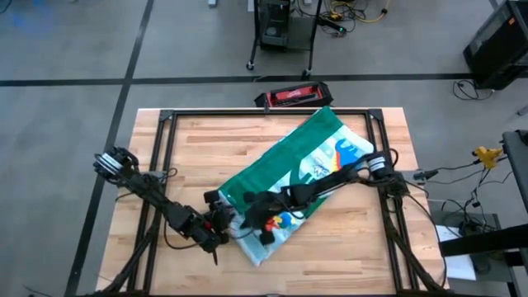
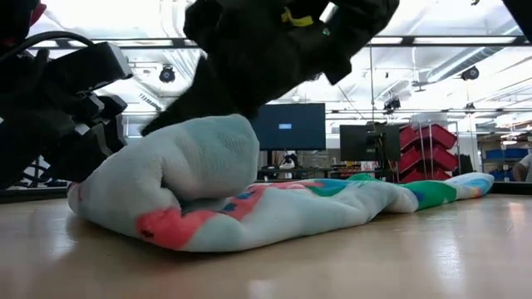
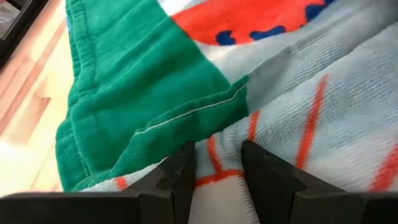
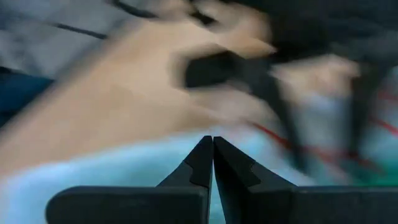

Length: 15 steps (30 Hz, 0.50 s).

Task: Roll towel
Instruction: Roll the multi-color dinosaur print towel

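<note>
The towel [image 1: 305,177] lies slantwise on the wooden table, from the near left to the far right, green back up along its far side. Its near-left end is bunched into a thick roll [image 2: 199,166] that rests on the tabletop. My left gripper [image 3: 219,171] is at that end, shut on the cloth. My right gripper [image 4: 212,146] is shut with nothing between its fingers. It reaches across the towel from the right and stands at the top of the roll [image 2: 158,124]. My left gripper pinches the pale striped face [image 3: 219,177] of the towel between its two fingers, right beside a fold of the green border [image 3: 155,137]. The fingers slant down from the table's left side. The cloth lies on the table; how many layers, I cannot tell. My right gripper is over the roll's top; whether it touches the towel, I cannot tell.
A red and black case [image 1: 293,95] lies just beyond the table's far edge. A black frame [image 1: 165,124] runs round the tabletop. Cables [image 1: 462,177] trail off at the right. Bare wood [image 1: 206,140] shows far left of the towel and along the near edge.
</note>
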{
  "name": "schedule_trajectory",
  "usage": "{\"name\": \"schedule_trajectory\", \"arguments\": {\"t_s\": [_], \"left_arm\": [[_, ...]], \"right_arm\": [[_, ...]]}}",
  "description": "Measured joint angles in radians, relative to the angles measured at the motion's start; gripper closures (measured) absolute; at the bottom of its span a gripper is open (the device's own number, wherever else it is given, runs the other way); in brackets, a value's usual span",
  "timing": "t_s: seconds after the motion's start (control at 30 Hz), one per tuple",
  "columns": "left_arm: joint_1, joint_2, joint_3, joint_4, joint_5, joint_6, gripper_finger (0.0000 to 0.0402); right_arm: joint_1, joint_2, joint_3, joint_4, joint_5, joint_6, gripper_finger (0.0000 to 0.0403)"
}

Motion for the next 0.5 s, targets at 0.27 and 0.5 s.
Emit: {"name": "schedule_trajectory", "arguments": {"t_s": [0.27, 0.5], "left_arm": [[0.003, -0.083, -0.002, -0.023, -0.038, 0.000, 0.0283], [-0.042, -0.294, 0.025, -0.239, 0.000, -0.156, 0.0283]], "right_arm": [[-0.007, 0.109, 0.010, 0.070, -0.071, 0.030, 0.0403], [-0.008, 0.134, 0.011, 0.067, -0.030, 0.034, 0.0403]]}}
